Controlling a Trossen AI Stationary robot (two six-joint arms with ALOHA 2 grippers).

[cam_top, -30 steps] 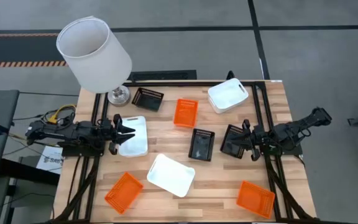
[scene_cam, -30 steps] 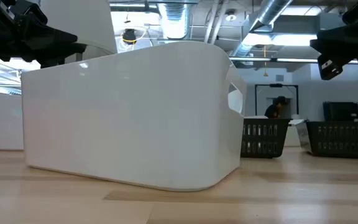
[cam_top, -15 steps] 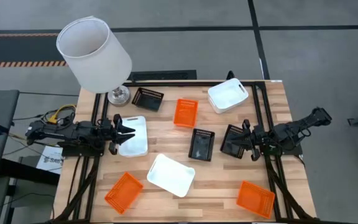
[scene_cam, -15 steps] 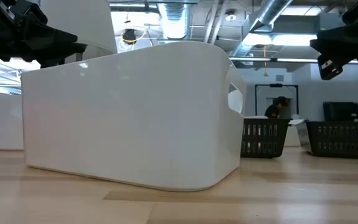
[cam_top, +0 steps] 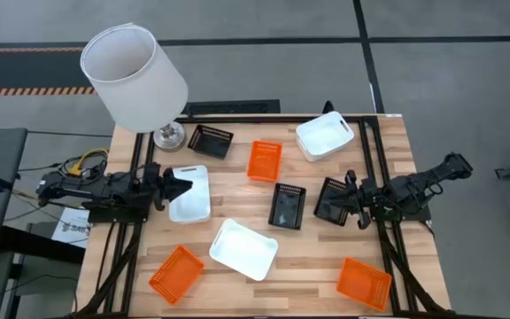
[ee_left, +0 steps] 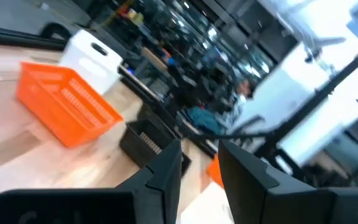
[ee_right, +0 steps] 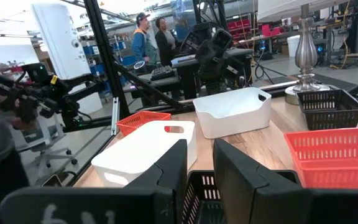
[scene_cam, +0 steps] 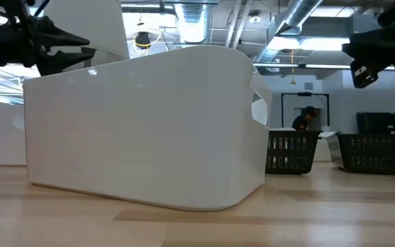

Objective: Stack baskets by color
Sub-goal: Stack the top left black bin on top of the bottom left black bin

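Orange baskets (cam_top: 265,160), apparently three; white (cam_top: 189,193), black (cam_top: 287,205) likewise.

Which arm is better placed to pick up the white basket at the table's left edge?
Probably the left: its end effector hovers at that white basket, while the right end effector sits over a black basket across the table.

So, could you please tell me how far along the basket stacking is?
Nothing looks stacked yet: all nine baskets lie apart on the table. Three white ones, three orange and three black. The left pincer hangs over a white basket, the right pincer over a black one; neither holds anything. All three stacks remain.
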